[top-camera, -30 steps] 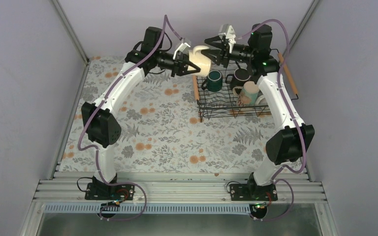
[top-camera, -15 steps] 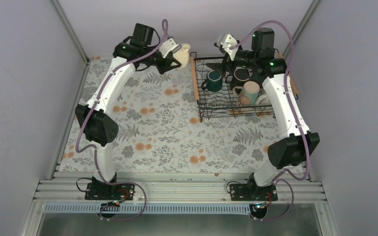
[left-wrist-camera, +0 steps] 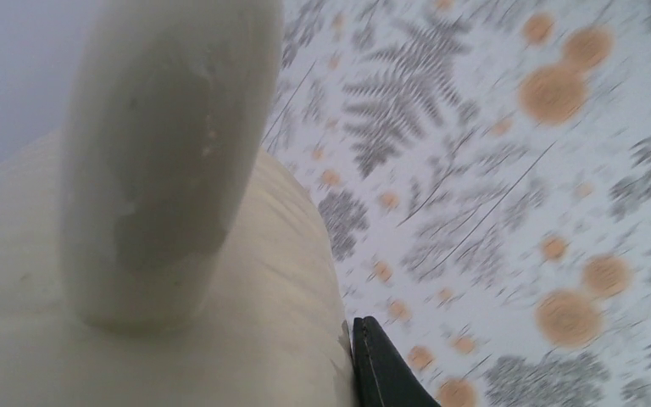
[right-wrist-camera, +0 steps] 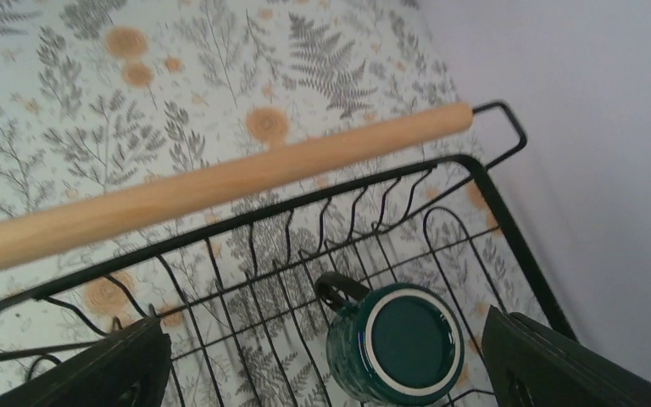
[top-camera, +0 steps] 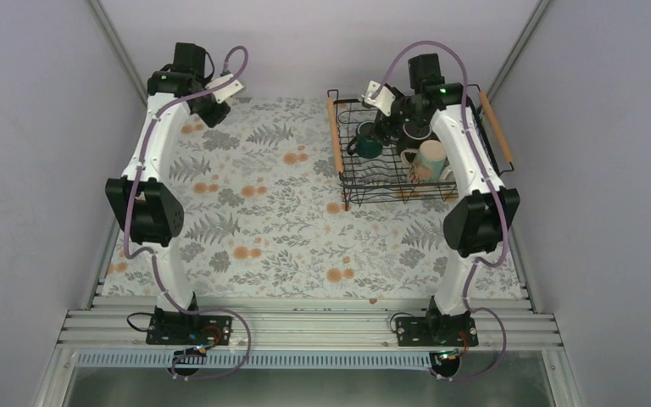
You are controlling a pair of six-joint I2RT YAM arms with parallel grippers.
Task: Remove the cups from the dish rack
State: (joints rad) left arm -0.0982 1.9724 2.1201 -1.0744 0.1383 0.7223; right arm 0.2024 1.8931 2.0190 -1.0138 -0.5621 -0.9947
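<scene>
At the far left corner of the table (top-camera: 288, 220), the left gripper (top-camera: 214, 108) is clamped on the cream mug (left-wrist-camera: 153, 322); letting go too high could crack it. Above the dish rack (right-wrist-camera: 509, 246), the right gripper (right-wrist-camera: 331, 373) hangs spread over the green mug (right-wrist-camera: 403, 343), where a crooked descent could catch the rack

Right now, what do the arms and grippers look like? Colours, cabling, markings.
Left arm and right arm match: white tubular links, bulky black joint housings, a purple cable looping along each. Green light glows near the right wrist. Fingers are matte black, tapered. No lettering legible.
</scene>
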